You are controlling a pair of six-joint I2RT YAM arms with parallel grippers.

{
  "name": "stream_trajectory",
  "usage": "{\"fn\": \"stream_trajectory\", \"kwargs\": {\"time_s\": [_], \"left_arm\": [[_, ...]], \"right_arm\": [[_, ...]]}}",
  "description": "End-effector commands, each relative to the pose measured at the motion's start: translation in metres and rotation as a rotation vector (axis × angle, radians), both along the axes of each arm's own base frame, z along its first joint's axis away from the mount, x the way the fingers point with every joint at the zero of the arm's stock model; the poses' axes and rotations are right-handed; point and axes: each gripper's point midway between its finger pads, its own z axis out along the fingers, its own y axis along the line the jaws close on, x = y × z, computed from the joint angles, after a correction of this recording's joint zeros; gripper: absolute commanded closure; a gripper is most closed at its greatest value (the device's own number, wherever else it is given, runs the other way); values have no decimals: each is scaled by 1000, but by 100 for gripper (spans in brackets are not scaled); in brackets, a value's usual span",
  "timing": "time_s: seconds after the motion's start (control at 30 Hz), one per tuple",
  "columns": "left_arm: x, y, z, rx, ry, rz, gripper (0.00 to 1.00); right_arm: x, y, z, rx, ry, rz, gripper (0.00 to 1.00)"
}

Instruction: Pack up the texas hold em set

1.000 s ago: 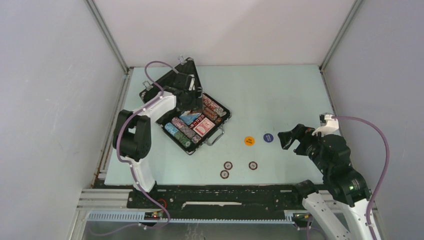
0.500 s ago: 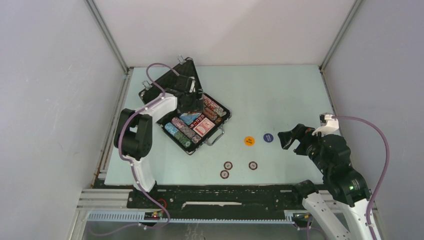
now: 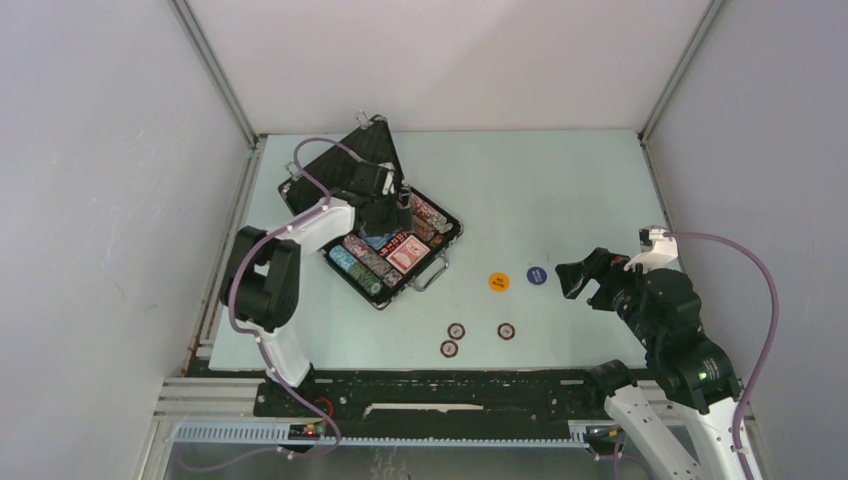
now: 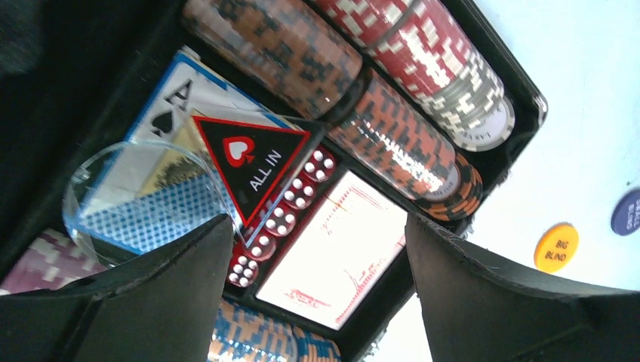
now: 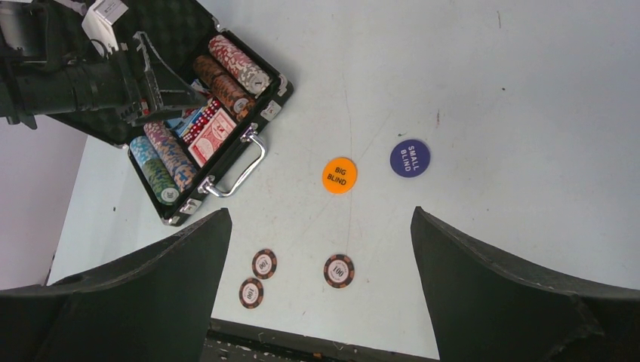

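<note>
The black briefcase [image 3: 437, 262] lies open at the left, its lid [image 3: 340, 165] propped up behind. It holds rows of chips [image 4: 411, 56], a blue deck [image 4: 151, 207], a red deck [image 4: 336, 253], red dice [image 4: 283, 219] and the triangular "ALL IN" marker [image 4: 253, 162]. My left gripper [image 3: 390, 215] hovers open and empty over the case [image 4: 317, 302]. My right gripper [image 3: 580, 278] is open and empty at the right [image 5: 321, 294]. The orange button [image 3: 499, 282] and the blue button [image 3: 537, 275] lie on the table between case and right gripper.
Three brown 100 chips [image 3: 456, 330] [image 3: 506, 331] [image 3: 449, 348] lie loose near the front edge; they also show in the right wrist view [image 5: 339, 271]. A clear round disc [image 4: 143, 196] rests over the blue deck. The case's silver handle [image 5: 240, 175] points toward the buttons.
My left gripper has shifted slightly right and nearer the front over the open case, and the arm's elbow has dropped a little. The right arm and loose pieces have not moved.
</note>
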Motion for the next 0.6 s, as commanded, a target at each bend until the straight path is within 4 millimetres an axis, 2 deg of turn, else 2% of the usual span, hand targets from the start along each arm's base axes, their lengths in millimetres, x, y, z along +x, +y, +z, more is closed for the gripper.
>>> {"fn": "stream_trajectory", "kwargs": {"time_s": [0.0, 0.3, 0.4, 0.57], "left_arm": [[-11, -14, 22, -64, -37, -3, 10], [-14, 8, 27, 38, -73, 27, 5], [-6, 25, 32, 120, -112, 65, 2], [14, 19, 28, 98, -102, 50, 1]], "right_arm": [[2, 4, 6, 1, -33, 26, 0], [3, 6, 4, 1, -28, 31, 0], [2, 5, 5, 3, -28, 30, 0], [4, 6, 3, 0, -25, 31, 0]]}}
